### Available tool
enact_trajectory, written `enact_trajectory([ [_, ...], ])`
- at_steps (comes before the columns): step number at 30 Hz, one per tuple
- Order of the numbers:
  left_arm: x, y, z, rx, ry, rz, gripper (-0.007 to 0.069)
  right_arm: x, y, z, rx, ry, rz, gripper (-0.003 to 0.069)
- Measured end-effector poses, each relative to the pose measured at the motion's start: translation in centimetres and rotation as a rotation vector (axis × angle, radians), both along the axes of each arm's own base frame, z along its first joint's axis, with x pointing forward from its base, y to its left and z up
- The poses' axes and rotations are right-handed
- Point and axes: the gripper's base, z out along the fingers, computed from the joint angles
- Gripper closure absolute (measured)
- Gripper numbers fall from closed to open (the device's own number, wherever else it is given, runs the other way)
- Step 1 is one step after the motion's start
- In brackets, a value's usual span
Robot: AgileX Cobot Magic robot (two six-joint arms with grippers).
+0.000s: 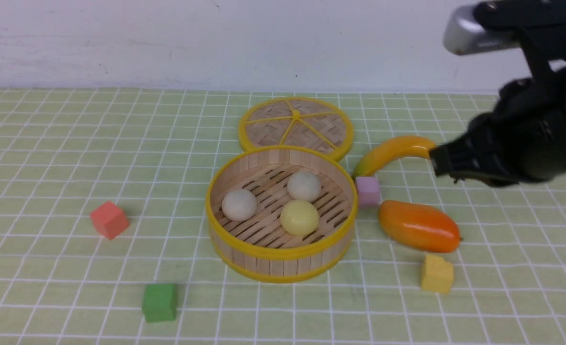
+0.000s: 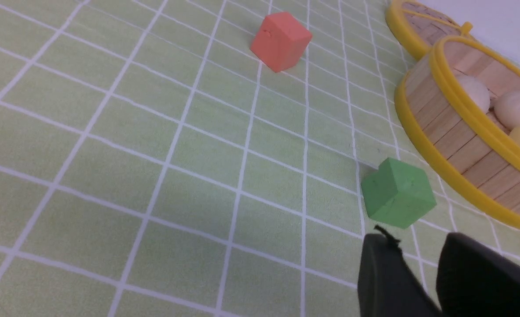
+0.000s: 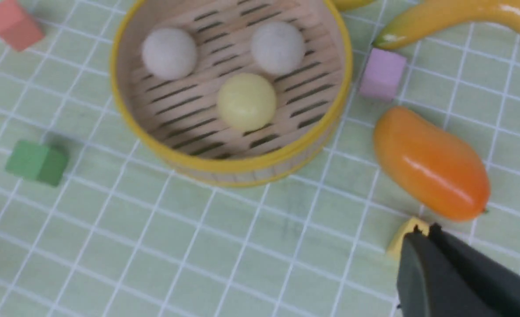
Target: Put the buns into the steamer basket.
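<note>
The steamer basket (image 1: pixel 273 266) stands in the middle of the checked cloth. All three buns lie on its slatted floor: an off-white one (image 1: pixel 239 204) on the left, an off-white one (image 1: pixel 304 186) at the back, a pale yellow one (image 1: pixel 299 217) in front. The right wrist view shows the basket (image 3: pixel 225 165) and the yellow bun (image 3: pixel 247 101) from above. My right gripper (image 1: pixel 438 163) hangs raised to the right of the basket, shut and empty (image 3: pixel 423 230). My left gripper (image 2: pixel 418 240) is out of the front view, low near the green cube, with its jaws slightly apart and empty.
The woven lid (image 1: pixel 296 125) lies behind the basket. A banana (image 1: pixel 393 151), a pink cube (image 1: pixel 367 190), an orange mango (image 1: pixel 418 226) and a yellow cube (image 1: pixel 436 273) lie to its right. A red cube (image 1: pixel 109 219) and a green cube (image 1: pixel 159 302) lie to its left.
</note>
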Motion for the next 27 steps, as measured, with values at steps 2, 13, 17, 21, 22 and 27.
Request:
enact_trajectory([
  [2,0.0,0.0,0.0,0.0,0.0,0.0,0.0437,-1.8,-1.1,-1.1,0.02,0.0,-0.011,0.0678],
  [13,0.0,0.0,0.0,0.0,0.0,0.0,0.0424,-9.9,-6.5,-7.3,0.038,0.042,-0.057,0.0677],
  [17,0.0,0.0,0.0,0.0,0.0,0.0,0.0424,-11.3,-7.5,-8.5,0.018,0.074,-0.065,0.0676],
  [21,0.0,0.0,0.0,0.0,0.0,0.0,0.0424,-12.6,-8.4,-9.2,-0.007,0.106,-0.073,0.0671],
  [22,0.0,0.0,0.0,0.0,0.0,0.0,0.0423,-12.6,-8.4,-9.2,-0.008,0.108,-0.073,0.0671],
  [27,0.0,0.0,0.0,0.0,0.0,-0.001,0.0417,-13.8,-9.6,-9.0,0.019,0.082,-0.124,0.0669],
])
